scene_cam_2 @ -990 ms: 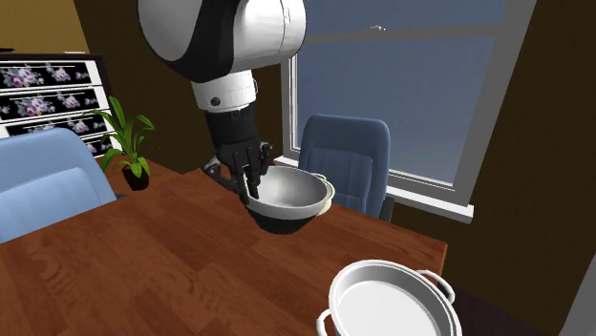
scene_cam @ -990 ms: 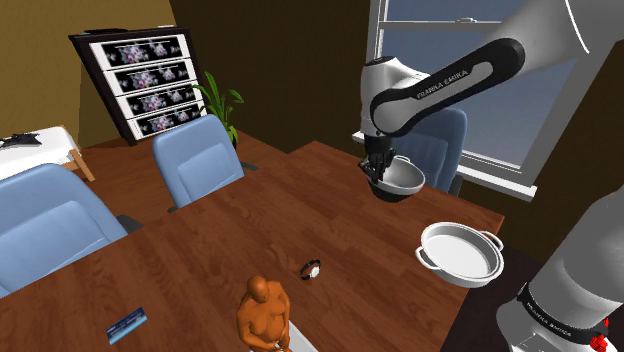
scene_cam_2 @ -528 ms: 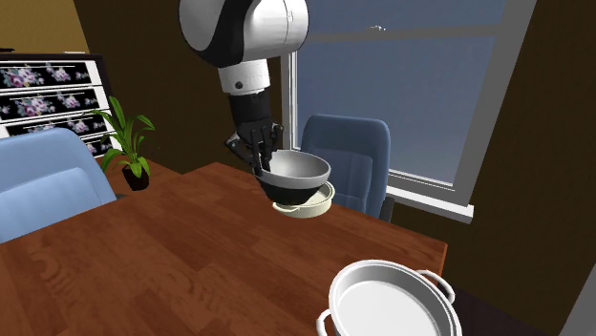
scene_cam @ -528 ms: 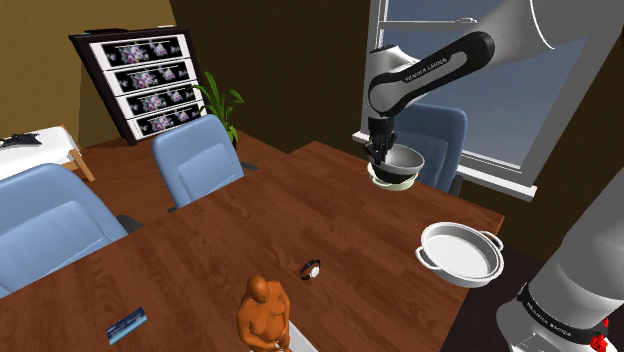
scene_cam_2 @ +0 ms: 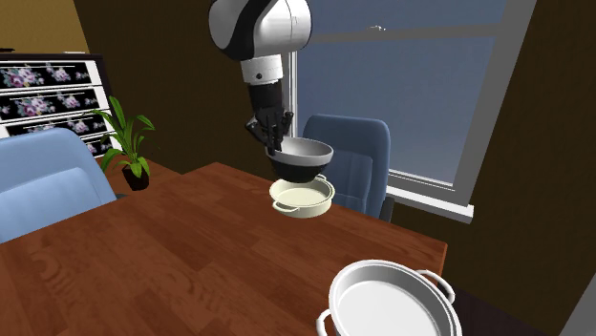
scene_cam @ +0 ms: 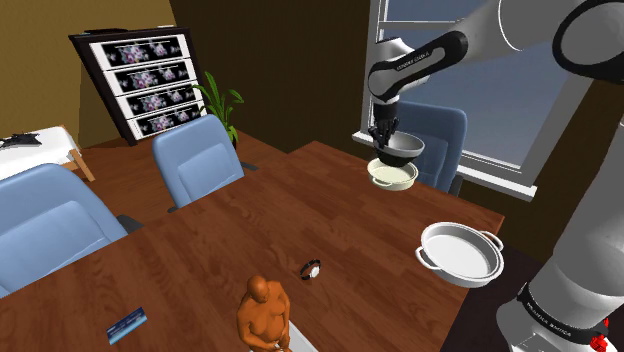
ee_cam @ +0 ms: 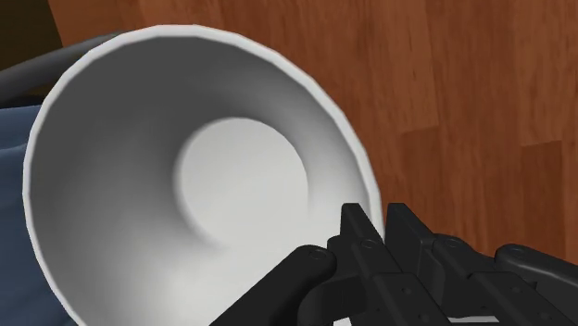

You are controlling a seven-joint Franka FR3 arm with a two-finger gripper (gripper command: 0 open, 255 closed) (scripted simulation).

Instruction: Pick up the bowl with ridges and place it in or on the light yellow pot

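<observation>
The bowl (scene_cam: 403,150) (scene_cam_2: 302,157) (ee_cam: 199,176) is dark outside and pale grey inside, and hangs in the air with my gripper (scene_cam: 384,137) (scene_cam_2: 276,144) (ee_cam: 370,236) shut on its rim. In the wrist view the fingers pinch the rim's near edge. Directly below it, on the wooden table (scene_cam: 250,230) (scene_cam_2: 172,267), stands the light yellow pot (scene_cam: 393,175) (scene_cam_2: 303,199), a shallow pan with side handles. A small gap separates bowl and pot.
A larger white two-handled pot (scene_cam: 460,252) (scene_cam_2: 390,304) sits near the table's corner by the stand. Blue chairs (scene_cam: 196,158) (scene_cam_2: 351,164) ring the table. An orange figurine (scene_cam: 263,313), a small watch-like item (scene_cam: 311,268) and a flat card (scene_cam: 128,322) lie nearer the front edge.
The arm has carried the bowl up and toward the window end of the table, uncovering the light yellow pot; the bowl now hangs just above it.
</observation>
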